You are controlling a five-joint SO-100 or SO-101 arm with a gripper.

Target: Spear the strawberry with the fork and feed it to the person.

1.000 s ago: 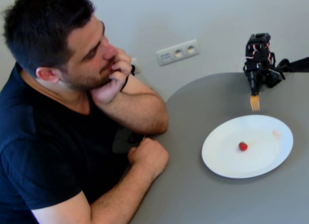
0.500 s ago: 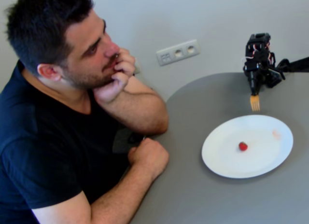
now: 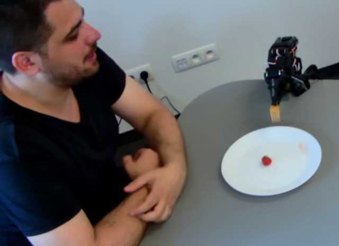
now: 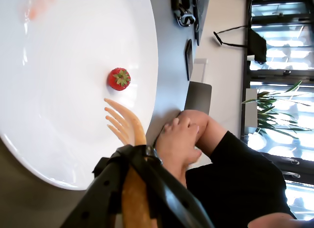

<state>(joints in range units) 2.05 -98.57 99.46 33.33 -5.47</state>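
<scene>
A tiny red strawberry lies near the middle of the white plate. The pale orange fork points tines-down just above the plate's far rim in the fixed view. In the wrist view its tines hover a short way from the berry without touching it. My black gripper is shut on the fork's handle. The person, in a dark navy T-shirt, sits at the left in the fixed view with forearms folded on the table edge, face turned toward the plate.
The round grey table ends at a curved edge beside the man. A faint pink smear marks the plate. Wall sockets and a plugged cable are behind. Dark items lie on the table beyond the plate.
The man has dropped his hand from his chin, leaned back to the left and folded both arms on the table. The fork has shifted slightly left.
</scene>
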